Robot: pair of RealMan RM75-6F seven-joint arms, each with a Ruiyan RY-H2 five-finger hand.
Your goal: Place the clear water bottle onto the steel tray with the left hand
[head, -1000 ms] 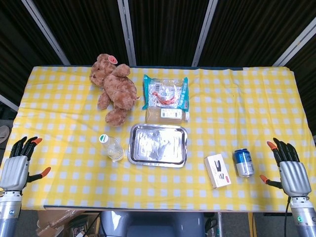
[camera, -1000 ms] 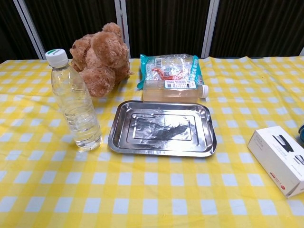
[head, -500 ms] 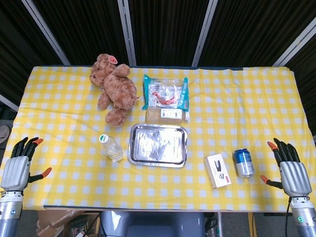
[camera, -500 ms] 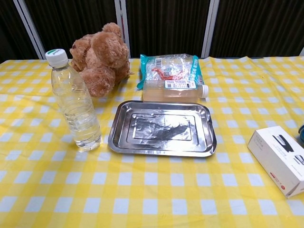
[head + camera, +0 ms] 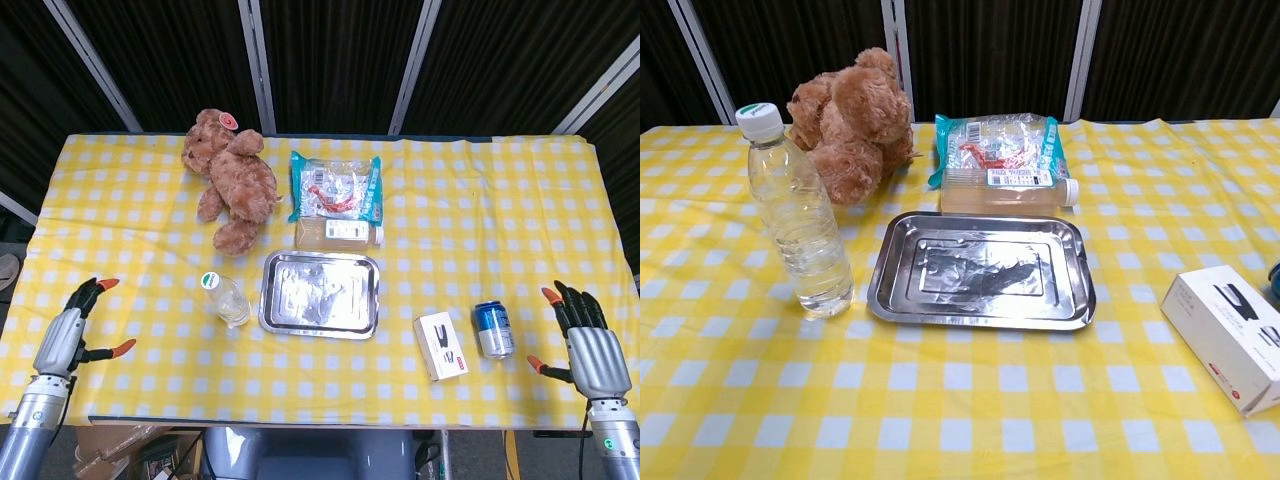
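The clear water bottle (image 5: 227,299) (image 5: 796,213) with a white cap stands upright on the yellow checked cloth, just left of the steel tray (image 5: 320,294) (image 5: 980,268), apart from it. The tray holds nothing. My left hand (image 5: 70,334) hovers open at the table's front left corner, far left of the bottle, fingers apart. My right hand (image 5: 590,343) is open at the front right edge. Neither hand shows in the chest view.
A brown teddy bear (image 5: 232,178) (image 5: 852,122) lies behind the bottle. A snack bag (image 5: 337,186) and a lying bottle of pale drink (image 5: 1005,190) sit behind the tray. A white box (image 5: 440,345) (image 5: 1230,338) and a blue can (image 5: 493,328) are at the right.
My left hand has shifted right and a little toward the table, turning partly edge-on. The right hand, bottle and tray have not moved.
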